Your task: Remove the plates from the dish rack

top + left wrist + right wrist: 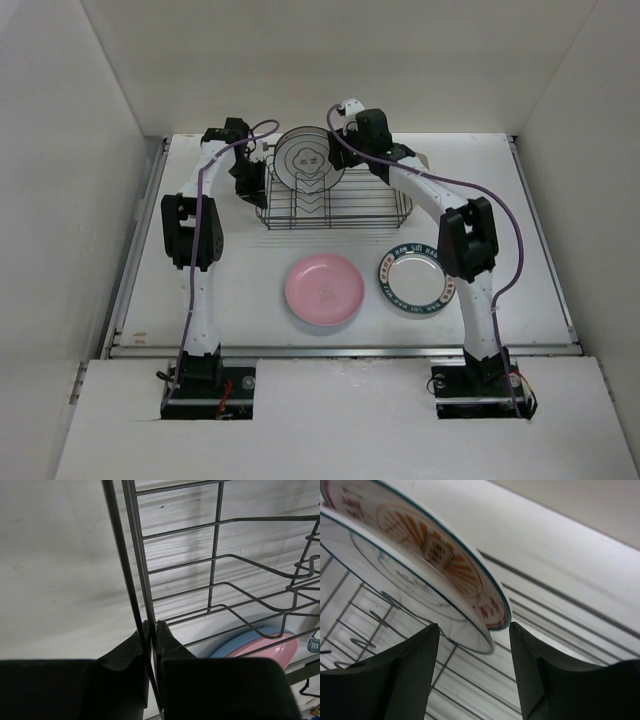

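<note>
Right claw point(474, 626) partly open, straddling orange-patterned plate point(445, 555) rim, unclamped, 11 o'clock of dish rack point(345, 205) | stiff, slick, chippy, grab rim deep | my left claw point(152, 626) pinches rack wire

L gripper point(152, 630) pinched shut; R gripper point(474, 630) jaws apart; both arms extended fwd.
</note>
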